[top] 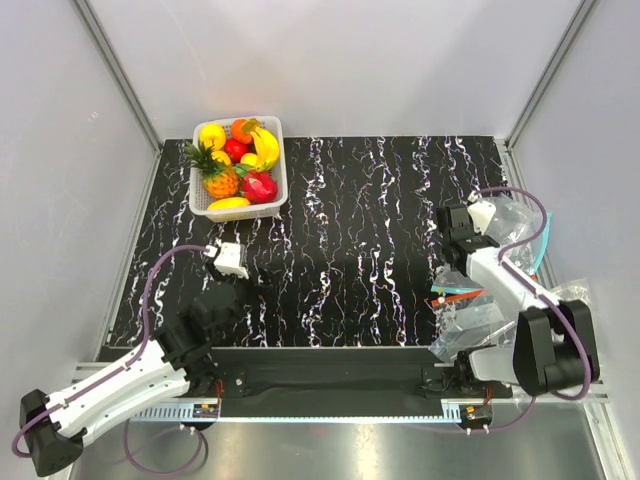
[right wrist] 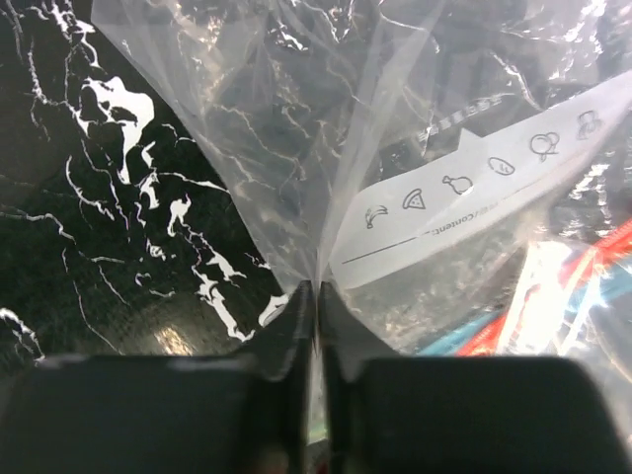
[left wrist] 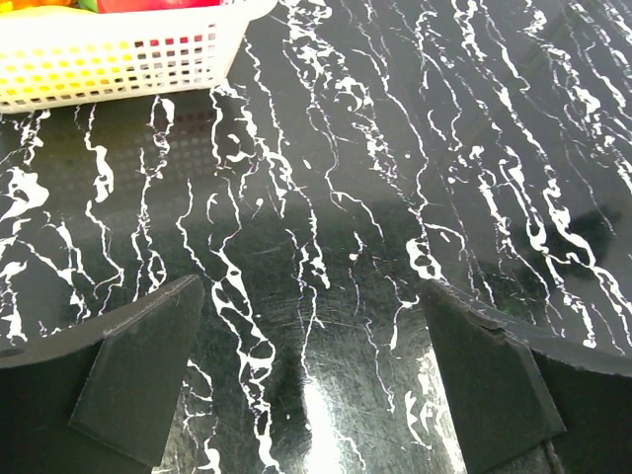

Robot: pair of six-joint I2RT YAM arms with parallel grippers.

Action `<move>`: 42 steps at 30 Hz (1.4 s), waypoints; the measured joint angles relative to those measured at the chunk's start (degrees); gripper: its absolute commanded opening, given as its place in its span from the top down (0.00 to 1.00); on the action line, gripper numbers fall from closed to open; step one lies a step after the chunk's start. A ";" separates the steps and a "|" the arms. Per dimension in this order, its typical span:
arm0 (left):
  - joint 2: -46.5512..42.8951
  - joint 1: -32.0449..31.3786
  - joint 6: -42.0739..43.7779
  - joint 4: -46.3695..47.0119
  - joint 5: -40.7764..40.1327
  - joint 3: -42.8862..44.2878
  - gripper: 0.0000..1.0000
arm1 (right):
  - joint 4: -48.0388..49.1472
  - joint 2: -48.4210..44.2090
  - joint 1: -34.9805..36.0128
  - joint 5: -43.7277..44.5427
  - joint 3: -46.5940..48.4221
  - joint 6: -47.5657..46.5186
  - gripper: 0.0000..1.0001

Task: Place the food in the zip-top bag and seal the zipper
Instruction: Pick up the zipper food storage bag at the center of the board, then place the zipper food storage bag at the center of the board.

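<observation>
Right hand (right wrist: 316, 293) tight on zip-top bag (right wrist: 296, 118)

Lab cell: white panels (top: 350, 60), aluminium framing (top: 117, 70).

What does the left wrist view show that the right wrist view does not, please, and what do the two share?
Only the left wrist: the corner of the white perforated plastic basket and the left gripper, open. Only the right wrist: the right gripper shut on a clear crinkly plastic bag with a white icon-printed label, plus a teal-blue strip and a red-orange strip. Both: the black white-veined marble tabletop.
</observation>
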 measured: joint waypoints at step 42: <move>1.62 -0.07 1.33 2.01 3.61 0.13 0.01 | -2.16 5.84 23.43 -17.31 24.90 -7.61 0.22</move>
